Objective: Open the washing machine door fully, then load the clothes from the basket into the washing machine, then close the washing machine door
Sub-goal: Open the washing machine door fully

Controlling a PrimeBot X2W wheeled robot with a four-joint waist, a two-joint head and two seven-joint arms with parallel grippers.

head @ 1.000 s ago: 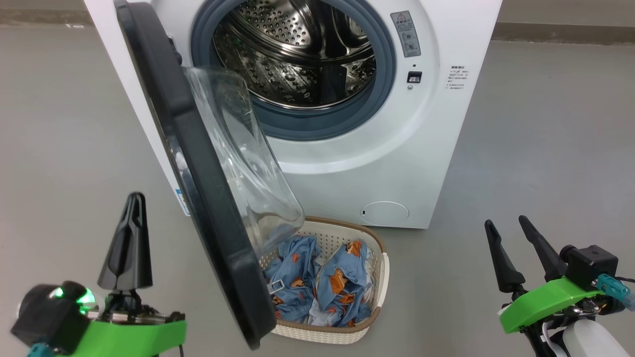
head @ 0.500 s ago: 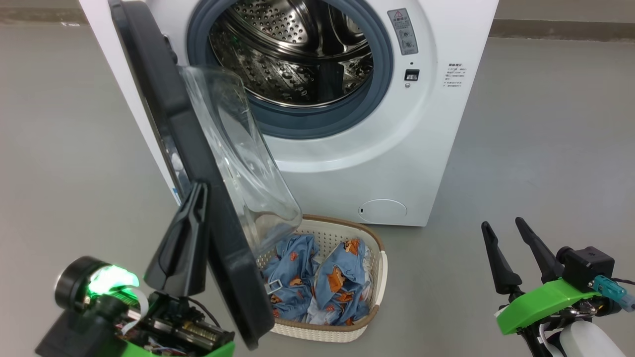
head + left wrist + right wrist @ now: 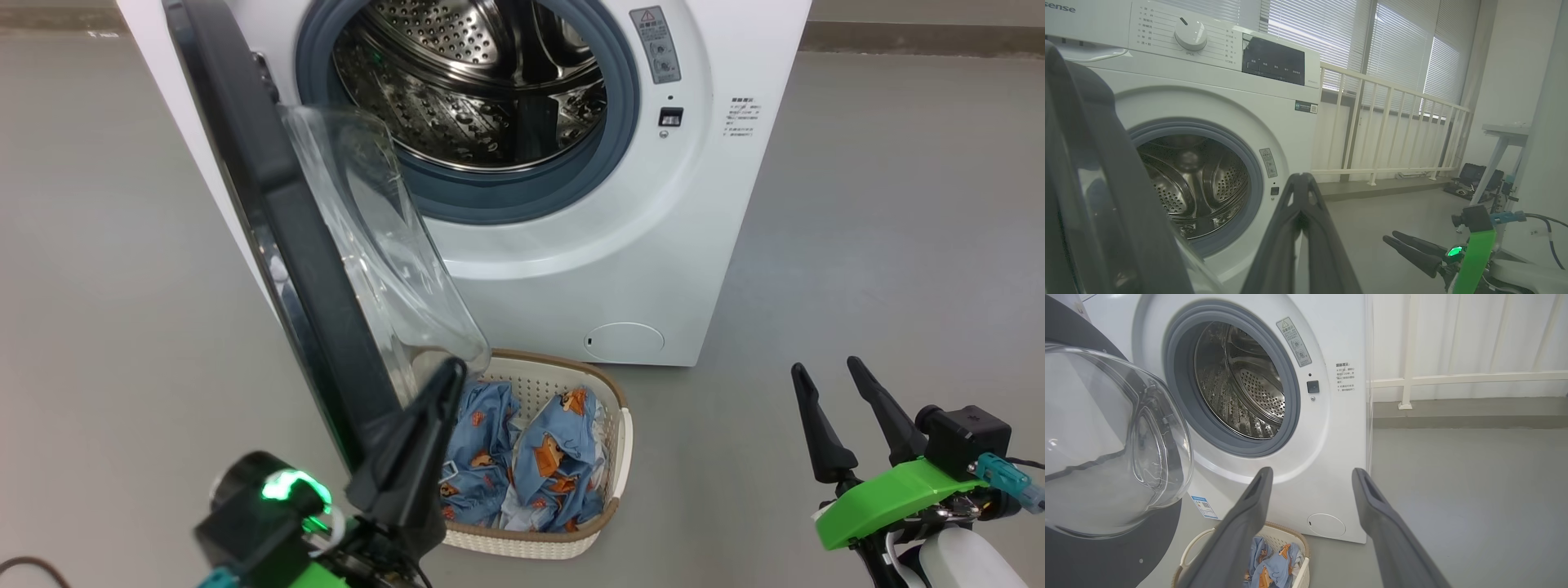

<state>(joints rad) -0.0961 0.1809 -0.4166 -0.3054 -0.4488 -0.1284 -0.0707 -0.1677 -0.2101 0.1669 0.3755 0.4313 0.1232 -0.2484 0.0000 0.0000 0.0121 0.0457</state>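
Grey floor (image 3: pixel 898 204), smooth & matt, w/ a low kerb (image 3: pixel 1453 416) along the back wall. White railing (image 3: pixel 1392 122) stands on that kerb, slatted blinds (image 3: pixel 1331 28) over bright windows behind it, and a pale curtain (image 3: pixel 1453 330) further along.

Washing machine (image 3: pixel 718 204) stands on the floor: white box, steel drum (image 3: pixel 473 90) ringed by a grey gasket (image 3: pixel 522 192). Washing machine door (image 3: pixel 269 188) hangs swung out from its hinge side, approx edge-on from the head view, w/ its clear glass bowl (image 3: pixel 367 229) bulging toward the opening.

Basket (image 3: pixel 563 363) sits on the floor just in front of the machine's bottom edge, below the round service flap (image 3: pixel 624 340). Its left end is under the door's lower edge. Clothes (image 3: pixel 555 457) lie in the basket, two blue bundles side by side, some white showing.

Left gripper (image 3: pixel 449 371): fingers pressed together, nothing btwn them. Its tip is up in front of the door's lower edge, near the basket's left rim; can't tell if it touches the door.

Right gripper (image 3: pixel 824 366): fingers spread wide, holding nothing, over the floor well to the right of the basket.
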